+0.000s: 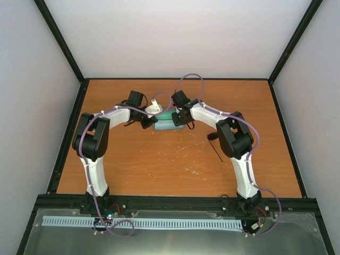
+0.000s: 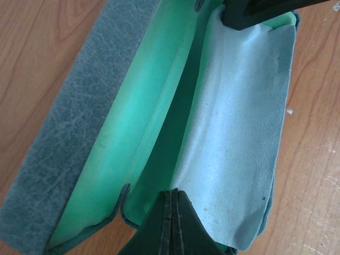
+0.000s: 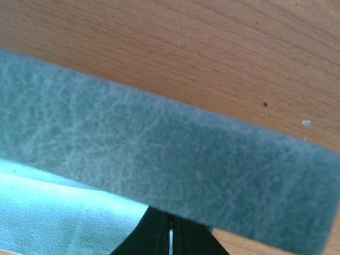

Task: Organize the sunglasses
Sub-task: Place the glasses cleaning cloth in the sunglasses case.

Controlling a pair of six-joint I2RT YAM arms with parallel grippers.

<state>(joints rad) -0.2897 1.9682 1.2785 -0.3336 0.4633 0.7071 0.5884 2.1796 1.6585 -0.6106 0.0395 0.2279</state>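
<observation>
The blue-grey case lies open at mid-table. Its lid stands up and shows the green lining. The pale blue cloth lies along the case's base. My left gripper is shut on the cloth's near end. My right gripper is shut at the cloth's far end, and in its own view it sits behind the lid. A dark lens shows beside my right arm's elbow. A thin black shape beside my right arm's elbow may be a temple arm of the sunglasses.
The wooden table is bounded by a black frame and pale walls on three sides. Both forearms converge on the case from either side, with purple cables looping above them.
</observation>
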